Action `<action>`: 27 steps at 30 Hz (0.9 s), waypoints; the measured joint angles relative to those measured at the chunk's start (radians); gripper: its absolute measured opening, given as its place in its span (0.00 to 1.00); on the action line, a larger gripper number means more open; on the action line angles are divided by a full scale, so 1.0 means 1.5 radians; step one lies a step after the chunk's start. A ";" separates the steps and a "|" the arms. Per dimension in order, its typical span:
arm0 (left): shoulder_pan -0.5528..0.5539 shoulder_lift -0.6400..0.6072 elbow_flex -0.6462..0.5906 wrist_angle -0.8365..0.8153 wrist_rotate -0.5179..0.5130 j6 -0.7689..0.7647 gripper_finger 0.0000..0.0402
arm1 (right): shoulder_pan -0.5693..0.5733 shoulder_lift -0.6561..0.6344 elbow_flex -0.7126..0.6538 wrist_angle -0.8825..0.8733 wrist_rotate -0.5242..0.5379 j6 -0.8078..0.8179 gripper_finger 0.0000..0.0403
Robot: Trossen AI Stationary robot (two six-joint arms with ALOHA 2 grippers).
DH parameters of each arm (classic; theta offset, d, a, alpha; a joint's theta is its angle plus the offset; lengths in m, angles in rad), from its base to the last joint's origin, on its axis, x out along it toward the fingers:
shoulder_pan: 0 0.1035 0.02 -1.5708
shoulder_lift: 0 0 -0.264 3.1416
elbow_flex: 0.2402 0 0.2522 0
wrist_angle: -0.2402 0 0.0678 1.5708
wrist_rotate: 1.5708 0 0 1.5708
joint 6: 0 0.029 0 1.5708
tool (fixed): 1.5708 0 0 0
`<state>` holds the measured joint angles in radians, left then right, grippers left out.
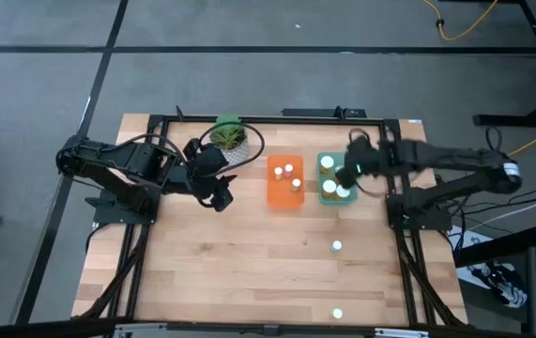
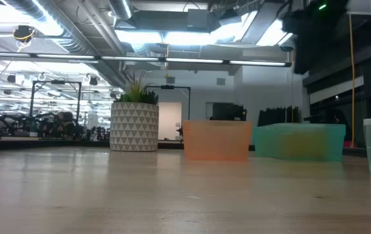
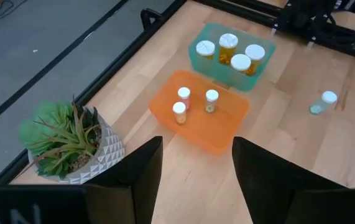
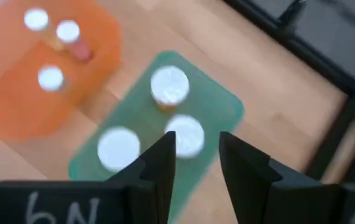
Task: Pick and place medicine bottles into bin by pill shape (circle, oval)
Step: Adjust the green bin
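Sorted bottles: three narrow-capped in the orange bin [image 1: 284,194], four wide-capped in the green bin [image 1: 325,161]. Two bottles remain on the counter [image 1: 249,272], one [image 1: 337,246] near the green bin and one [image 1: 338,313] at the counter's near edge.

Right end effector [image 4: 197,158] hangs above the green bin, fingers spread, nothing between them. Left end effector [image 3: 196,162] waits beside the plant [image 1: 228,137], also spread and empty.

Handling, as a judgement: the bottles look light, rigid and smooth-walled, so prone to tip or slip. Grip the blue-green body just below the cap, fingers on opposite sides, with moderate force.
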<state>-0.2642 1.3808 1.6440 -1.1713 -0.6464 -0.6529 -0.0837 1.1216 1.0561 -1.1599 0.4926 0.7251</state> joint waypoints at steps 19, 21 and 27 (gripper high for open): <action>0.000 0.000 0.000 -0.001 0.000 0.029 0.47 | -0.352 0.262 -0.001 0.244 -0.220 -0.171 0.31; 0.000 0.000 0.000 -0.001 0.000 0.040 0.47 | -0.361 0.272 -0.001 0.251 -0.220 -0.171 0.31; 0.000 0.000 0.000 -0.002 0.000 0.042 0.47 | -0.383 0.301 -0.001 0.235 -0.235 -0.170 0.31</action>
<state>-0.2642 1.3808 1.6437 -1.1739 -0.6468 -0.5896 -0.6588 1.5731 1.0554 -0.8074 0.1408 0.4698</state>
